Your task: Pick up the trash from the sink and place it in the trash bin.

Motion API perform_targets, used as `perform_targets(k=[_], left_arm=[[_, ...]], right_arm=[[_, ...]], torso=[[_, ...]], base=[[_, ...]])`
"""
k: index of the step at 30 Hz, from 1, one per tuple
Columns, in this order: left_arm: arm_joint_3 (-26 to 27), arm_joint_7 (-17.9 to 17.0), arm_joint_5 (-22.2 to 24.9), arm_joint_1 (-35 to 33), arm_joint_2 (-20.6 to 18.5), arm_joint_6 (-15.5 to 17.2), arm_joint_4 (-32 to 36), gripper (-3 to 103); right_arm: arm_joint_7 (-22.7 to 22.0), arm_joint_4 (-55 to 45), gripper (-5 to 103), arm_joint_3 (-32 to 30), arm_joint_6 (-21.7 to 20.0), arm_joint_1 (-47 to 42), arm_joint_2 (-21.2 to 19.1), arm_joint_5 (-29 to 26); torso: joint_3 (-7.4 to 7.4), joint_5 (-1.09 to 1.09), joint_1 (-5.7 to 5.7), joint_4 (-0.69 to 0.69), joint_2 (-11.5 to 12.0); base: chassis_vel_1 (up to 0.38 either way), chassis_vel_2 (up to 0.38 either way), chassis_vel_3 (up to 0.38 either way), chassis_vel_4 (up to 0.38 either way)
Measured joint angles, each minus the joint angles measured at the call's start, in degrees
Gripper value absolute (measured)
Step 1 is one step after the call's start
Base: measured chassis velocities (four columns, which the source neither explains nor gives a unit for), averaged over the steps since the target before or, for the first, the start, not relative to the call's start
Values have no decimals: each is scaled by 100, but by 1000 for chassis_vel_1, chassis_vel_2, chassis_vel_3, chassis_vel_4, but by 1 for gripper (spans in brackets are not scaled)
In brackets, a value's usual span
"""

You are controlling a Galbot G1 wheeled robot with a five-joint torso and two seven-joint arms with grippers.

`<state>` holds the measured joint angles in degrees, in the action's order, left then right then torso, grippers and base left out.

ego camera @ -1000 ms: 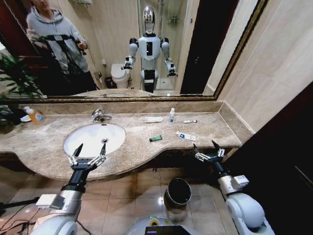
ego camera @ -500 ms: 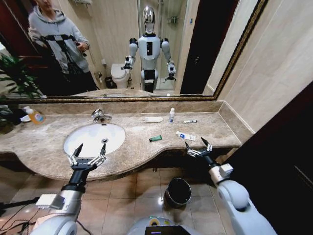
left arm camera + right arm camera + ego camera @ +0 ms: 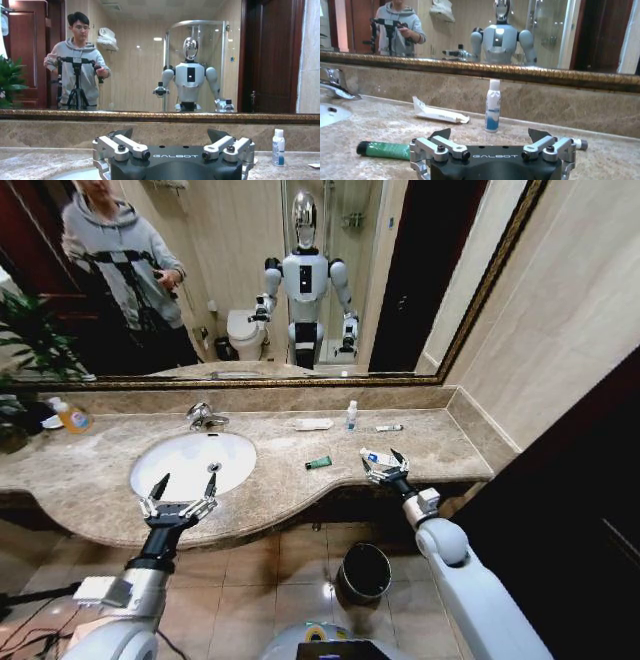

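Our right gripper [image 3: 385,464], fingers spread wide and empty, hovers right over the white-blue tube [image 3: 377,457] at the counter's near right edge; its long axis runs left-right, and our left gripper [image 3: 180,497], also spread, waits by the sink [image 3: 150,460]

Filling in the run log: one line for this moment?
right tool: open, over white-blue tube | left tool: open, at sink front | trash bin: on floor

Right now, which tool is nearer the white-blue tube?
Right. The right tool hangs open just over the white-blue tube at the counter's front edge. The left tool hangs open at the sink's front rim, far across the counter.
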<state>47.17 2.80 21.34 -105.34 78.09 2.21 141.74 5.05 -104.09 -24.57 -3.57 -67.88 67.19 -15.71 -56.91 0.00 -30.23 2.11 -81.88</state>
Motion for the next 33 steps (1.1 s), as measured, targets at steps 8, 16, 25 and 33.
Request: perform_targets(k=[8, 16, 25, 33], left_arm=[[0, 0, 0, 0, 0, 0, 0, 100], [0, 0, 0, 0, 0, 0, 0, 100], [0, 0, 0, 0, 0, 0, 0, 100], [0, 0, 0, 0, 0, 0, 0, 100]], right_arm=[[-54, 441, 100, 348, -38, 449, 36, 76], [-71, 831, 100, 665, -79, 796, 118, 69], [-71, 1309, 100, 805, 63, 1087, 231, 67], [-94, 1668, 103, 809, 161, 1267, 226, 52]], torso=[[0, 0, 0, 0, 0], [0, 0, 0, 0, 0], [0, 0, 0, 0, 0], [0, 0, 0, 0, 0]], base=[[0, 0, 0, 0], [0, 0, 0, 0], [0, 0, 0, 0], [0, 0, 0, 0]])
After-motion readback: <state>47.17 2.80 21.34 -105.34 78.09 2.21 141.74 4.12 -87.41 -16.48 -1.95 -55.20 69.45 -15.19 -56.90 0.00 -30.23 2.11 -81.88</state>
